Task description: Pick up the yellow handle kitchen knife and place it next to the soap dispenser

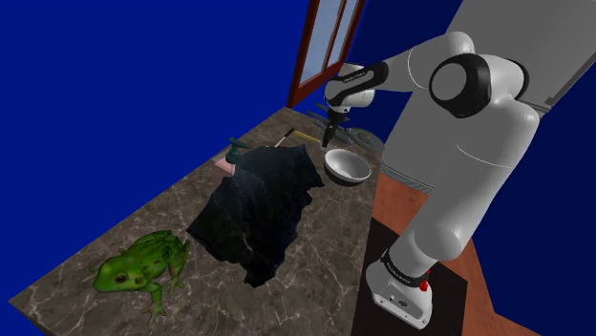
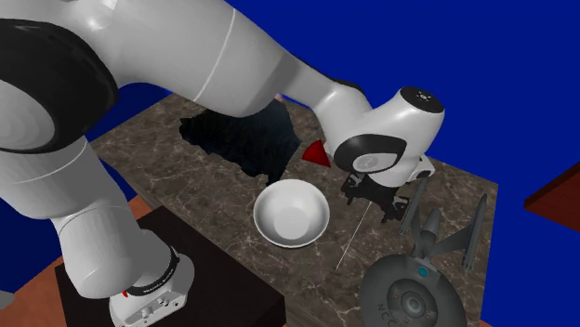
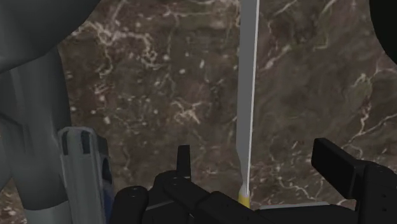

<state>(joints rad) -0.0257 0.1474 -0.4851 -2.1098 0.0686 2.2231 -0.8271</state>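
Brown marbled countertop (image 1: 143,210) stretches under me, with deep blue walls (image 1: 143,57) behind it and a red-framed window (image 1: 325,48) at the far end. I hang low over the far part of the surface, my gripper (image 3: 253,147) pointing down at the stone. My two black fingers (image 3: 184,159) stand wide apart and clasp nothing.

The knife (image 3: 247,95) lies flat on the marble between them, untouched. Its long pale blade runs straight away from me, and its yellow handle sits close under my palm, nearer to one finger than the other. In the second exterior view the blade shows as a thin pale line (image 2: 351,240) between the white bowl (image 2: 291,215) and the grey starship model (image 2: 414,288); the bowl is empty and upright.

From the shoulder view the soap dispenser (image 1: 234,151) stands on a pink base at the shoulder view's left of my gripper (image 1: 329,134), near the top edge of a crumpled black cloth (image 1: 258,205), apart from the knife's yellow handle (image 1: 304,138). A green frog (image 1: 138,265) sits at the near end of the countertop, well apart from all this.
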